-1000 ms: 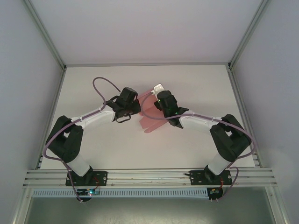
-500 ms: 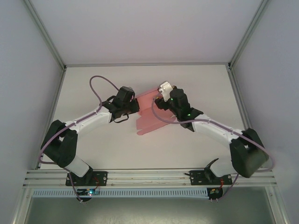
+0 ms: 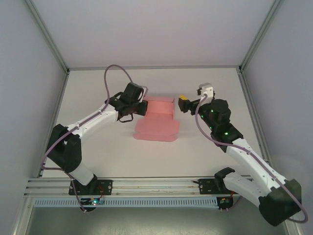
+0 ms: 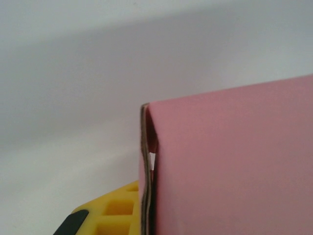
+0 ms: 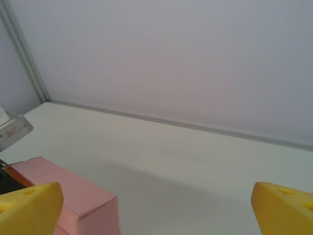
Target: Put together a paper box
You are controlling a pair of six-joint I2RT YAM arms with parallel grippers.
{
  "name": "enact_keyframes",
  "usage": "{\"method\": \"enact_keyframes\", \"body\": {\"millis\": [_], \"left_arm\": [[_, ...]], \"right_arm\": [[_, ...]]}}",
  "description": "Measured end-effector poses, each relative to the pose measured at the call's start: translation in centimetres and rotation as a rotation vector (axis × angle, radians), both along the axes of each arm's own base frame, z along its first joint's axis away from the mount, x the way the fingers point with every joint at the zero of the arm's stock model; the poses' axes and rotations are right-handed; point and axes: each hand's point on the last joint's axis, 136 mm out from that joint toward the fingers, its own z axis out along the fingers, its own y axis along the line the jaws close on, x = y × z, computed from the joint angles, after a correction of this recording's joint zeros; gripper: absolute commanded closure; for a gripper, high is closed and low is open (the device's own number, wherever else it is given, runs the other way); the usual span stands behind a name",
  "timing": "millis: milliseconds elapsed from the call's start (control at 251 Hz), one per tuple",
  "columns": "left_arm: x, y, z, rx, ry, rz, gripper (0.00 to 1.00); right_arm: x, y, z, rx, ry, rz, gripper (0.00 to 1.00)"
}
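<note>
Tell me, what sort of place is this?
Probably a robot test booth in a lab: a white table boxed in by plain walls, a left arm and right arm bolted to a metal rail, and a pink paper box between them.

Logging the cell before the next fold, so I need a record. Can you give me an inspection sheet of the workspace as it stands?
Surface: white table, no marks seen.
Job's things: pink paper box, partly folded, mid-table, flaps spread toward the near side.
Clutter: nothing seen.
Grippers: left gripper shut on the paper box at its left edge; right gripper open, apart from the box on its right.
Cables: purple cable loops above the left arm; a second one hangs by the right arm; neither touches the box.
Surroundings: pale walls; metal rail at the near edge.
</note>
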Motion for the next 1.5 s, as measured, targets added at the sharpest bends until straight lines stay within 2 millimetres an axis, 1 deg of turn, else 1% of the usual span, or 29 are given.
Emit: {"method": "enact_keyframes", "body": {"millis": [80,164,227,335,435,483,583,766,834,882,922,954,990,1046,1097,1121,1201,1301,1345,1413,1437,1453,1461,1501], "left_arm": [[-0.2,-0.1,0.5,0.089,-0.007,-0.119,1.0],[-0.9,0.4,0.1,0.196,-0.009,-0.245,1.0],[-1.6,1.0,-0.5,0.279,-0.001,-0.332,1.0],[-2.6,2.0,-1.6,0.403,0.015,-0.467,1.0],[-3.2,2.2,-2.4,0.478,0.035,-0.582,1.0],[-3.1,2.0,-2.7,0.51,0.047,-0.628,1.0],[-2.3,1.1,-3.8,0.591,0.068,-0.709,1.0],[-1.3,-0.5,-7.8,0.761,0.137,-0.827,1.0],[-1.0,-0.8,-8.8,0.812,0.157,-0.856,0.95],[-0.8,-1.1,-9.2,0.841,0.163,-0.871,0.88],[-0.8,-1.2,-9.5,0.865,0.164,-0.884,0.84],[-0.7,-1.3,-9.6,0.885,0.165,-0.893,0.78],[-0.7,-1.3,-9.7,0.903,0.165,-0.9,0.76],[-0.6,-1.4,-9.9,0.923,0.164,-0.907,0.64],[-0.6,-1.5,-10.1,0.938,0.164,-0.918,0.62],[-0.6,-1.5,-10.2,0.94,0.166,-0.919,0.59],[-0.7,-1.5,-10.2,0.944,0.167,-0.924,0.52],[-0.7,-1.5,-10.1,0.942,0.165,-0.927,0.48],[-0.7,-1.6,-10.1,0.938,0.164,-0.928,0.44],[-0.8,-1.8,-9.7,0.926,0.156,-0.925,0.41],[-0.9,-2.0,-9.5,0.918,0.15,-0.927,0.38],[-0.9,-2.0,-9.4,0.915,0.147,-0.927,0.31],[-0.9,-2.1,-9.3,0.91,0.143,-0.928,0.29],[-1.0,-2.5,-8.7,0.893,0.128,-0.926,0.27]], "right_arm": [[-0.2,-1.9,-0.4,0.038,0.04,-0.049,0.02],[-0.6,-3.3,-1.1,0.065,0.08,-0.084,0.02],[-1.1,-4.0,-1.6,0.073,0.105,-0.097,0.02],[-2.0,-4.4,-2.5,0.081,0.142,-0.099,0.02],[-2.7,-4.9,-3.2,0.081,0.162,-0.109,0.02],[-3.0,-5.1,-3.4,0.08,0.168,-0.111,0.02],[-3.4,-5.4,-3.8,0.076,0.183,-0.119,0.02],[-3.7,-5.8,-4.6,0.065,0.215,-0.132,0.02],[-3.7,-5.9,-5.0,0.062,0.225,-0.136,0.02],[-3.8,-5.9,-5.3,0.059,0.234,-0.137,0.02],[-3.9,-6.0,-5.6,0.056,0.24,-0.137,0.02],[-3.9,-6.0,-5.7,0.055,0.242,-0.137,0.02],[-3.9,-6.0,-5.8,0.054,0.243,-0.139,0.02],[-3.9,-6.2,-5.9,0.053,0.247,-0.145,0.02],[-3.9,-6.4,-6.2,0.053,0.251,-0.151,0.02],[-3.9,-6.4,-6.2,0.052,0.253,-0.152,0.02],[-3.9,-6.6,-6.4,0.052,0.256,-0.159,0.02],[-3.9,-6.7,-6.5,0.051,0.259,-0.164,0.02],[-3.9,-6.8,-6.6,0.051,0.261,-0.166,0.02],[-3.9,-6.8,-6.8,0.049,0.266,-0.166,0.02],[-3.8,-6.8,-6.8,0.048,0.267,-0.166,0.02],[-3.8,-6.8,-6.8,0.048,0.268,-0.166,0.02],[-3.8,-6.8,-6.9,0.048,0.27,-0.166,0.02],[-3.8,-6.8,-7.0,0.047,0.273,-0.166,0.02]]}}
